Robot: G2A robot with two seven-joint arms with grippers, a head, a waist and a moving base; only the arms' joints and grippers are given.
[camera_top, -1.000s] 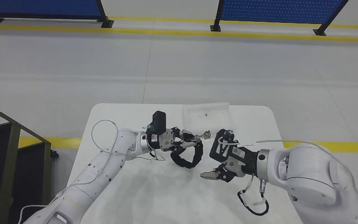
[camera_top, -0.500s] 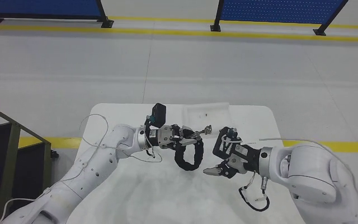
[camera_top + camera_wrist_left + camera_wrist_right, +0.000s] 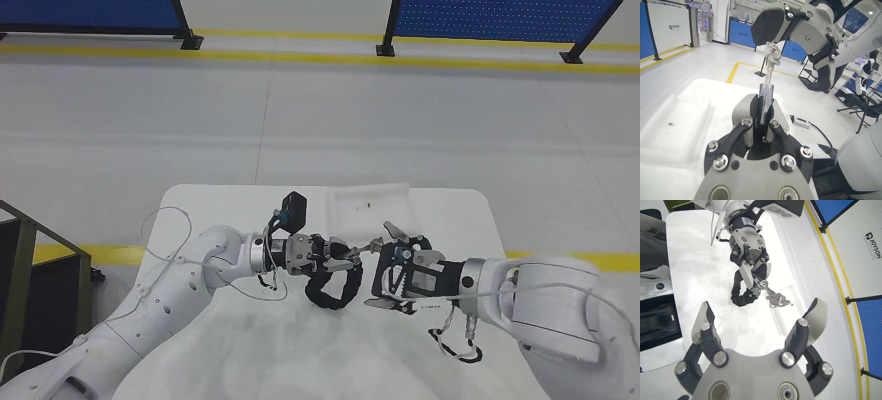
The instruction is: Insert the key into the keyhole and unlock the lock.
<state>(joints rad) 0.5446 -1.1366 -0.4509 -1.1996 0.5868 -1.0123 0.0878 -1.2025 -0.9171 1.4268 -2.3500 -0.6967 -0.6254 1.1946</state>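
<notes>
My left gripper [image 3: 762, 103] is shut on the chrome cylinder of the lock [image 3: 766, 94], held above the table. The lock's black cable loop [image 3: 335, 285] hangs from it down to the tabletop. A silver key [image 3: 770, 62] sits with its blade in the keyhole, and a ring with other keys hangs at its head [image 3: 777, 299]. My right gripper [image 3: 762, 308] stands open facing the left one, its fingers spread either side of the key head, which lies just beyond their tips. From above, the two grippers [image 3: 335, 255] [image 3: 388, 267] meet at the table's middle.
The white table [image 3: 200, 330] has a shallow recessed tray [image 3: 370, 205] at its back edge. Thin cables loop off both arms, one near the right arm's wrist [image 3: 455, 345]. The floor lies beyond the table's edges, with blue barriers farther off.
My right gripper has turned and risen toward the key, so its open fingers now flank the key head. The left gripper still holds the lock and has shifted slightly.
</notes>
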